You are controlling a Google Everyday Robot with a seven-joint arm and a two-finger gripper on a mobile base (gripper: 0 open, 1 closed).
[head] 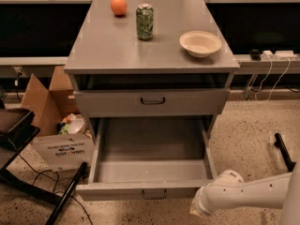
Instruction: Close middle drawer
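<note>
The middle drawer (151,189) is pulled far out of the grey cabinet. It is wide and deep, looks empty inside, and has a low front panel with a small dark handle (153,194). Above it the taller-fronted top drawer (152,102) stands slightly out. The lowest drawer is hidden under the open one. My white arm (248,193) comes in from the lower right. The gripper (197,209) at its end sits low, just below the middle drawer's front right corner, apart from the handle.
On the cabinet top (103,46) stand an orange (118,6), a green can (145,21) and a white bowl (200,43). A cardboard box (56,139) with rubbish is on the floor to the left, next to a black stand (18,130) and cables. A black bar (283,151) lies at the right.
</note>
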